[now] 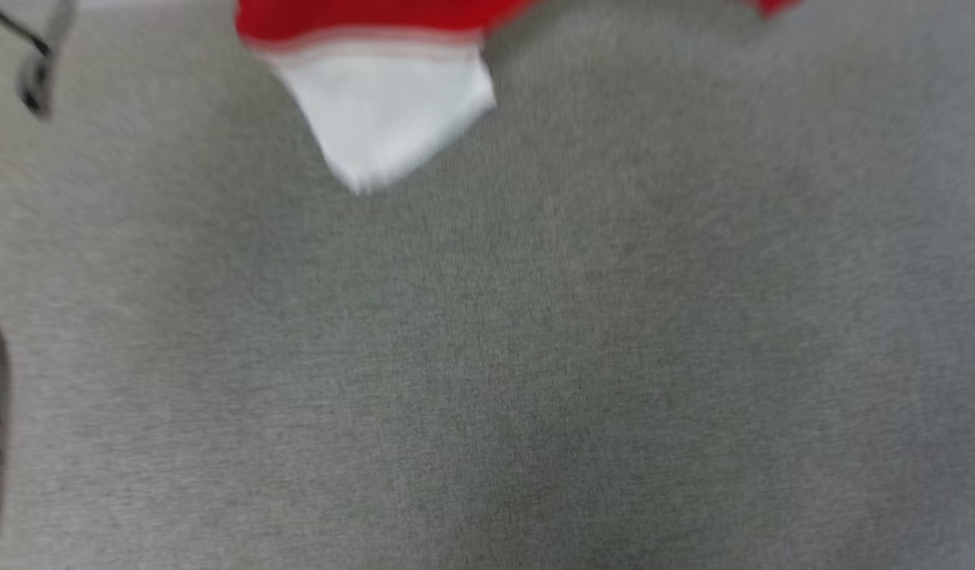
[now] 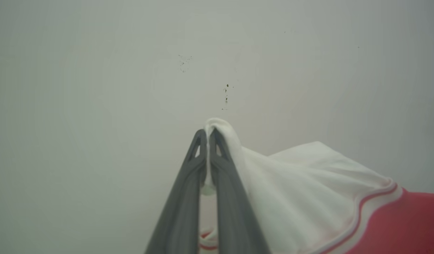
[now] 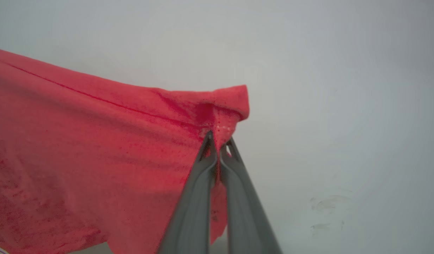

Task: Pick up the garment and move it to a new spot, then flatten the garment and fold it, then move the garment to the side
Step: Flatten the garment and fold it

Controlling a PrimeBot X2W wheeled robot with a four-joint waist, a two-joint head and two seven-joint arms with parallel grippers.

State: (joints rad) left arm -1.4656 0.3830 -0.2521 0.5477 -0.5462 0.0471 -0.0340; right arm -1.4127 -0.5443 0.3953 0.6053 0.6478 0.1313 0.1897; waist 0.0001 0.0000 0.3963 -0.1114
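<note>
In the left wrist view the left gripper [image 2: 207, 133] is rising from the bottom centre of the frame with its jaws pressed together. It is pinching a fold of the white sleeve [image 2: 301, 176] of the garment [image 2: 414, 218]. The cloth is bunching over the fingertips and draping away to the lower right, where the striped trim and red body begin. In the right wrist view the right gripper [image 3: 219, 141] is likewise clamping tight at centre frame on a red hemmed corner, with the body spreading across the left half. Behind both holds a pale plain surface [image 3: 343, 70] is showing. In the blurred head view the garment is showing at the top edge, sleeve pointing down at upper centre, over a grey surface [image 1: 535, 356]; whether it is touching cannot be told. Judgement: the jersey is behaving as light, soft and limp cloth, sagging between the two holds. Thin edge pinches are risking slippage, so seams, hem corners and shoulder points are offering the firmest purchase.
</note>
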